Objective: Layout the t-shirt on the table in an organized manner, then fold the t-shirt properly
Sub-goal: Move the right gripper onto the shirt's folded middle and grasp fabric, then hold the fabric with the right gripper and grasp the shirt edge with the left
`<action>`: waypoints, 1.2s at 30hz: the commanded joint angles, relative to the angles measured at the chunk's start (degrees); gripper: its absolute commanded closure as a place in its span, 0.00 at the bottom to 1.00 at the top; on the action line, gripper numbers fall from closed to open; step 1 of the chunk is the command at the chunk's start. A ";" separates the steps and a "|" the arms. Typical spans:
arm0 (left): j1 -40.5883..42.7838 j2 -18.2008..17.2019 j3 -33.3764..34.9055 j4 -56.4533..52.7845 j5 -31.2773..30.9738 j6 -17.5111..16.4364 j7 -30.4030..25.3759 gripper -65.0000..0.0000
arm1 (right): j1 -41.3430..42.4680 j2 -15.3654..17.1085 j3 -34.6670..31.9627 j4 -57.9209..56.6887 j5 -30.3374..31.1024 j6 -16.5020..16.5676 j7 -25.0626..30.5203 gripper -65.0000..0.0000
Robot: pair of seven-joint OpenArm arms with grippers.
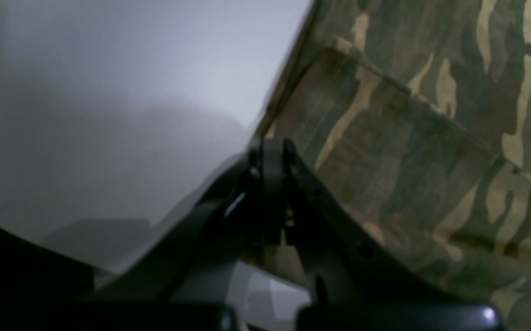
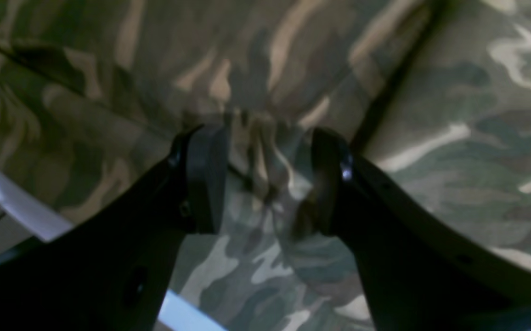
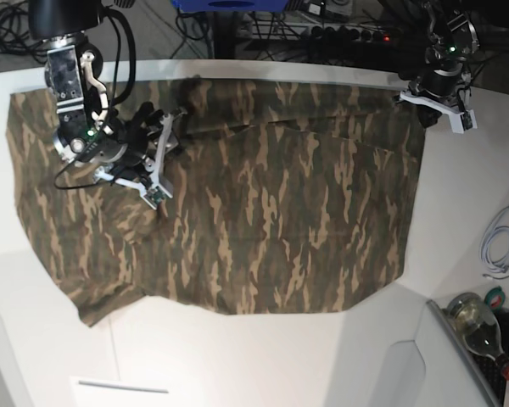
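The camouflage t-shirt (image 3: 280, 212) lies spread wide over the white table (image 3: 237, 356), with its near hem uneven. At the shirt's far right corner in the base view, my left gripper (image 3: 424, 102) is shut, and the left wrist view shows the cloth's hem (image 1: 288, 82) running straight into its closed fingertips (image 1: 272, 151). My right gripper (image 3: 159, 159) is over the shirt's left part. In the right wrist view its jaws (image 2: 265, 184) are part open over a wrinkled, bunched ridge of the t-shirt (image 2: 270, 151).
A glass bottle (image 3: 477, 324) and other small items sit at the near right, beyond a raised table edge. A white cable (image 3: 500, 246) lies at the right edge. Dark cables and a blue object (image 3: 229, 4) line the back.
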 commanded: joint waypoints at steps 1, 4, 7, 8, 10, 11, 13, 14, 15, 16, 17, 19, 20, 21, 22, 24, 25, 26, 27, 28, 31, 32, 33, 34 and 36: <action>0.17 -0.48 -0.23 0.68 -0.20 -0.16 -1.49 1.00 | 0.99 0.37 0.25 0.30 0.08 0.08 0.77 0.58; 0.17 -0.48 -0.23 0.59 -0.20 -0.16 -1.49 1.00 | 1.87 0.37 0.16 -0.41 0.08 0.08 0.77 0.59; 0.17 -0.57 -0.23 -0.37 -0.20 -0.16 -1.49 1.00 | 2.48 0.37 0.25 -0.76 0.08 0.08 0.77 0.63; -0.01 -0.66 -0.23 -1.08 -0.20 -0.16 -1.57 1.00 | 2.66 0.37 0.25 -0.76 0.08 0.08 0.77 0.69; -0.18 -0.75 -0.23 -2.40 -0.20 -0.16 -1.57 1.00 | 2.84 0.37 0.34 -1.55 0.08 0.08 0.77 0.86; -0.18 -0.75 -0.23 -2.75 -0.20 -0.16 -1.57 1.00 | 3.19 0.46 0.34 -1.90 0.08 0.08 0.77 0.93; -0.18 -0.75 -0.23 -3.19 -0.20 -0.16 -1.66 1.00 | 3.80 0.46 0.43 -3.22 0.08 0.08 0.68 0.99; -0.18 -0.75 -0.23 -3.36 -0.20 -0.16 -1.66 1.00 | 3.89 0.46 0.43 -3.75 0.08 0.08 0.68 0.99; -0.18 -0.75 -0.23 -3.36 -0.20 -0.16 -1.66 1.00 | 3.98 0.46 0.43 -3.84 0.08 0.08 0.68 0.99; -0.10 -0.75 -0.23 -3.36 -0.20 -0.16 -1.66 1.00 | 3.98 0.37 0.43 -3.84 0.08 0.08 0.68 0.99; -0.10 -0.75 -0.23 -3.36 -0.20 -0.16 -1.66 1.00 | 3.98 0.37 0.43 -3.75 0.08 0.08 0.68 0.99; -0.10 -0.75 -0.23 -3.36 -0.20 -0.16 -1.66 1.00 | 3.98 0.37 0.51 -3.48 0.08 -0.01 0.68 0.99; -0.10 -0.75 -0.23 -3.36 -0.20 -0.16 -1.66 1.00 | 3.98 0.37 0.78 -3.40 0.08 -0.01 0.68 0.99; -0.10 -0.75 -0.23 -3.36 -0.20 -0.16 -1.66 1.00 | 3.98 0.19 1.83 -3.31 0.08 -0.01 0.77 0.99; -0.01 -0.75 -0.23 -3.36 -0.20 -0.16 -1.66 1.00 | 3.98 -0.16 3.06 -3.31 0.17 -0.01 0.77 0.99; 0.08 -0.75 -0.23 -3.36 -0.20 -0.16 -1.66 1.00 | 4.42 -1.39 6.05 -3.31 0.08 -0.01 0.77 0.99; 0.08 -0.75 -0.23 -3.36 -0.20 -0.16 -1.66 1.00 | 4.68 -1.48 7.11 -3.31 0.08 -0.01 0.77 0.99; 0.08 -0.75 -0.23 -3.36 -0.20 -0.16 -1.66 1.00 | 4.68 -1.48 7.72 -3.31 0.08 -0.01 0.77 0.99; 0.08 -0.75 -0.23 -3.36 -0.20 -0.16 -1.66 1.00 | 4.77 -1.48 8.07 -3.31 0.08 -0.01 0.77 0.99; 0.08 -0.75 -0.23 -3.27 -0.20 -0.16 -1.66 1.00 | 4.77 -1.39 8.25 -3.31 0.08 -0.01 0.77 0.99; 0.08 -0.75 -0.23 -3.10 -0.20 -0.16 -1.66 1.00 | 4.77 -1.30 8.34 -3.31 -0.01 -0.01 0.77 0.99; 0.08 -0.75 -0.23 -3.01 -0.20 -0.16 -1.66 1.00 | 4.77 -1.30 8.34 -3.31 -0.01 -0.01 0.77 0.99; 0.08 -0.75 -0.23 -2.92 -0.20 -0.16 -1.66 1.00 | 4.77 -1.30 8.34 -3.31 -0.01 -0.01 0.77 0.99; 0.08 -0.75 -0.32 -2.84 -0.47 -0.16 -1.66 1.00 | 4.59 -1.30 8.34 -3.22 -0.01 -0.01 0.77 0.99; 0.08 -0.75 -0.32 -2.31 -0.55 -0.16 -1.66 1.00 | 4.15 -1.57 8.43 -1.29 0.08 -0.01 0.77 0.99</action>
